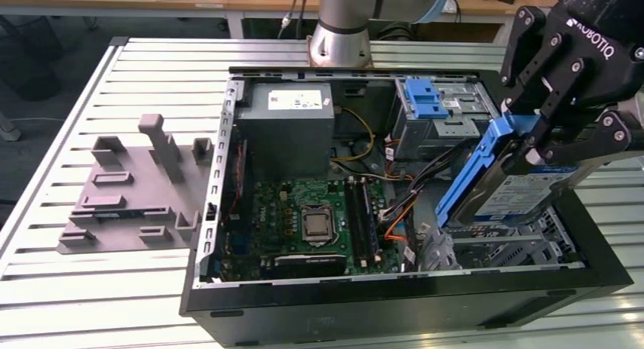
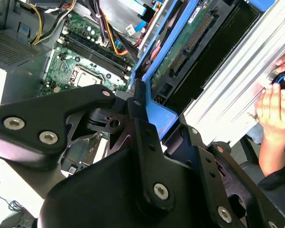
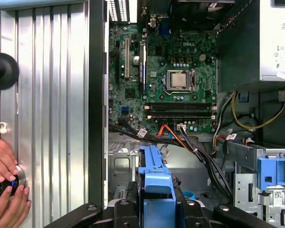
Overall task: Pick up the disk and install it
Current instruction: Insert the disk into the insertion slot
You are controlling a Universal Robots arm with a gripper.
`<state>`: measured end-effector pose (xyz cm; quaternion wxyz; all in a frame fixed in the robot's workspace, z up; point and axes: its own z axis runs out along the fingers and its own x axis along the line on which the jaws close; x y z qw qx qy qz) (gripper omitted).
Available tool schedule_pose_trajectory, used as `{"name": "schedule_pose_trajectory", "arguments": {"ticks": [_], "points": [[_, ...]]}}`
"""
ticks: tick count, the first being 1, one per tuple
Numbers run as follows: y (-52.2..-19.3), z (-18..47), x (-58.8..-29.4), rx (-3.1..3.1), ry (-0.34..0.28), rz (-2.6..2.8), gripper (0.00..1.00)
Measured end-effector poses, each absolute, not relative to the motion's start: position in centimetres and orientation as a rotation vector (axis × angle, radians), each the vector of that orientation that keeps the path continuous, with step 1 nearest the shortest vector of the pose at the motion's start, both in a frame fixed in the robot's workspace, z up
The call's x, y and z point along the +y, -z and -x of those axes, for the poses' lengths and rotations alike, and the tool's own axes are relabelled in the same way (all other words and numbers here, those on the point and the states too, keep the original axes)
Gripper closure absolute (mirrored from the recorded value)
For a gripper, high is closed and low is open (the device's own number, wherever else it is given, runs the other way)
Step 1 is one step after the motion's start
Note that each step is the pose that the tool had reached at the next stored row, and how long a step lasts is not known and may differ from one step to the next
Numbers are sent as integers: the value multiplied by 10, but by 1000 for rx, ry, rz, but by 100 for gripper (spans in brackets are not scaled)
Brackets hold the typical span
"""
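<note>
Gripping disk (image 1: 508,194) by upper end, jaws closed on its blue side rails. Holding it over drive cage (image 1: 503,247), not yet inserted. Tilted steeply along long axis, free end down toward drive cage.

Looking steeply down from well off onto slatted table (image 1: 101,289) and open computer case (image 1: 403,307) in the exterior view, from close above in both wrist views, motherboard (image 3: 175,80) (image 2: 80,66) common to all.
</note>
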<state>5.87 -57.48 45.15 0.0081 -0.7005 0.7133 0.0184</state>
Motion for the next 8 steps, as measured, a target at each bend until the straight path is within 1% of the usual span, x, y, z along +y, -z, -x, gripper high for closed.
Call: {"name": "schedule_pose_trajectory", "arguments": {"ticks": [8], "points": [[-450, -60, -575, 2224, -49, 2185, 64]]}}
